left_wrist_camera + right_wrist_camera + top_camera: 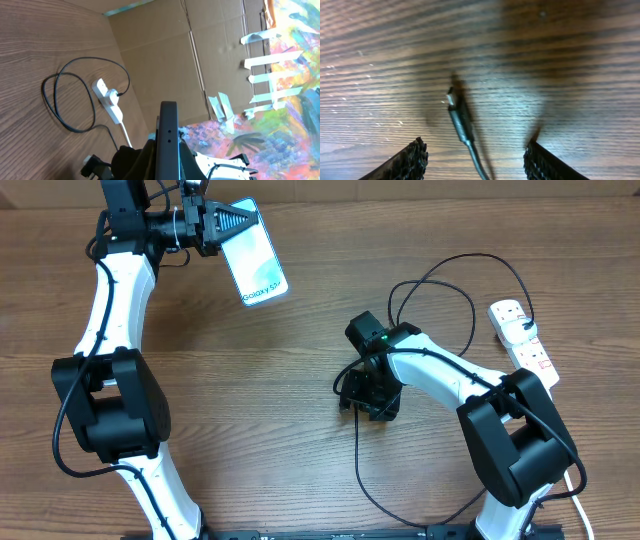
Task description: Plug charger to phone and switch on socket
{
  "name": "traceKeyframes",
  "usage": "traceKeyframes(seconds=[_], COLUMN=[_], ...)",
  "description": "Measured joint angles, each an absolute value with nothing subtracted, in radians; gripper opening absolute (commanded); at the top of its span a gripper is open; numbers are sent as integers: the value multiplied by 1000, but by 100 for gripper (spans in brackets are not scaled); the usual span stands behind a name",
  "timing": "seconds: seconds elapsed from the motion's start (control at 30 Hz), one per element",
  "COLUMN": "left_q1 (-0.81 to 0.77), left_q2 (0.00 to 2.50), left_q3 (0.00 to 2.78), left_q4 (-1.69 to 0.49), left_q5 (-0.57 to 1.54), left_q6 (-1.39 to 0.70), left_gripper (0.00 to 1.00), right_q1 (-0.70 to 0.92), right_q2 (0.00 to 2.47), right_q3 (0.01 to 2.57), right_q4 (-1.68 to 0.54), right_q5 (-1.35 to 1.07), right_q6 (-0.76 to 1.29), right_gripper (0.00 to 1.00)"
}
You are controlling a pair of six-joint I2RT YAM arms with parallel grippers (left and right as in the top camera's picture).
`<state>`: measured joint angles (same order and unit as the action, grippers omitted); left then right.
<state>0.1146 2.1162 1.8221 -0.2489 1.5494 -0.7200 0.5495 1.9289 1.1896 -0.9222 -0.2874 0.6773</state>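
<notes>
My left gripper (222, 225) is shut on the phone (256, 265), holding it lifted at the far left, its light blue screen up; in the left wrist view the phone shows edge-on (168, 135). The charger cable (440, 285) loops from its white plug in the socket (524, 340), a white power strip at the right. Its small slim plug (457, 115) lies on the wood between the fingers of my right gripper (475, 160), which is open just above it. In the overhead view my right gripper (368, 395) is at the table's middle.
A thick white cord (578, 500) runs from the strip toward the front right. The cable continues in a loop near the front edge (390, 500). A cardboard wall (165, 55) stands behind the table.
</notes>
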Motion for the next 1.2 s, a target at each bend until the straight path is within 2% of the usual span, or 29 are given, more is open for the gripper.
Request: traceKeyframes(seconds=[0.5,0.57,0.6,0.77,0.87,1.2], left_q1=[115,114,115,115,114,114], left_q2=[2116,2116,2116,2116,2116,2116], left_q3=[1822,1822,1822,1822,1822,1822], left_q4=[-249,-249,-249,-250,-251,-252], left_q5=[1549,1549,1549,1548,1548,1545], left_q6=[-698,-698,-698,-695,-695,-695], left_gripper=[4,4,4,4,4,4], right_q1=[552,555,557,558,558,558], right_q2=[1940,1940,1940,1940,1940,1942], right_q3=[1210,1211,1211,1211,1211,1208], right_q4=[-865,-865,-864,-844,-842,-846], right_q5=[-293,-286,-281,-252,-239,-227], right_q6=[685,689,691,714,721,756], right_gripper=[62,58,52,47,38,35])
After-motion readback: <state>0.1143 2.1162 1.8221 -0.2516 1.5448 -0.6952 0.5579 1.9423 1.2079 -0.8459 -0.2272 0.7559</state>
